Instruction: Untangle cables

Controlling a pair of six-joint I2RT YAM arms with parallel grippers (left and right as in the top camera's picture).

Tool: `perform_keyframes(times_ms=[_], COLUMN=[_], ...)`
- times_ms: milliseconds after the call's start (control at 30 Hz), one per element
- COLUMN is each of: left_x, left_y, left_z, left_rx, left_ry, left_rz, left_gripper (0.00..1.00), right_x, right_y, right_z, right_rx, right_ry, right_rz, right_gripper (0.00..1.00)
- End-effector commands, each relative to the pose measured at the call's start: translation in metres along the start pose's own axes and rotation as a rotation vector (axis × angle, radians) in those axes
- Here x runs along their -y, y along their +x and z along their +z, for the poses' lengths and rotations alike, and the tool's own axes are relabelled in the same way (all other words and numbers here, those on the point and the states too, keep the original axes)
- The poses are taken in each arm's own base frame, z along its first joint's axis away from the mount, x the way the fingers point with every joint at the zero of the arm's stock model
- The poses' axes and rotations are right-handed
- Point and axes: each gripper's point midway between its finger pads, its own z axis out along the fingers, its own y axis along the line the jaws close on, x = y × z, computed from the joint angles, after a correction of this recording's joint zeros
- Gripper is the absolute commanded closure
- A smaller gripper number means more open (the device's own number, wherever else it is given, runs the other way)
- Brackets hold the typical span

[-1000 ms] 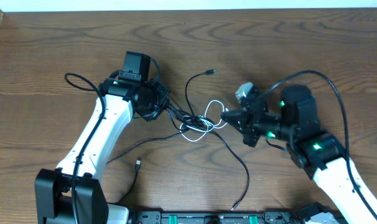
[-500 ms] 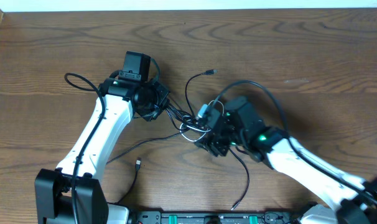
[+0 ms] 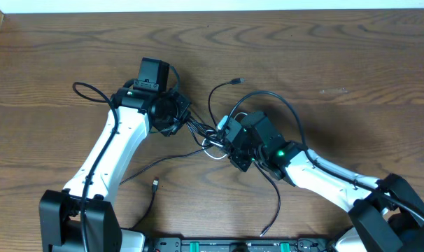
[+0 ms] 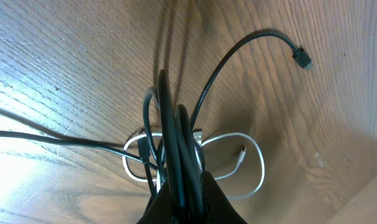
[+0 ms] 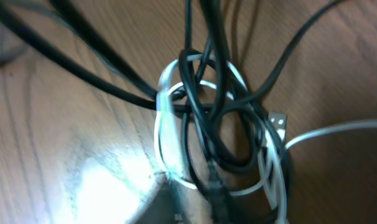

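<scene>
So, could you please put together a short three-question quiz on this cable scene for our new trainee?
1. True or false: the left gripper is shut on thin black cords running out of the tangle.
2. The short looped cable lying among the black cords is: A red, B white, C yellow.
3. In a word: which arm's gripper sits right at the knot of cables in the middle of the brown wooden table?
Key: 1 true; 2 B; 3 the right gripper.
</scene>
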Motion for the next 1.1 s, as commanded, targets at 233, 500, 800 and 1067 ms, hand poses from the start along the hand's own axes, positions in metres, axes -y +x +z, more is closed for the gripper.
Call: perform_keyframes(times_ms=[233,500,800,1067], left_x=[0.005,0.005,0.003,-0.004], left_y=[-0.004,-0.004,-0.003,-0.002], left_z=[-0.009,-0.009,-0.009,-0.009], left_rx=[0.029,0.030,0.026,0.024], left_ry=[0.018,0.018,0.010,-0.019], left_rz=[0.022,0.022,0.019,0.013], left_gripper=[0.92,0.92,0.92,0.87], right_x=[-0.047,-0.041,0.014,0.105], right_y=[-0.074,-0.105,-0.116,-0.111], right_z=[-0.087,-0.207,-0.277,-0.336], right_rx=[0.275,0.548,0.737,0.859], right_ry=[-0.410,-0.518,-0.170,0.401], right_rz=[0.096,-0.004,-0.021,0.106], right_gripper=[0.99,0.99,0.99,0.99])
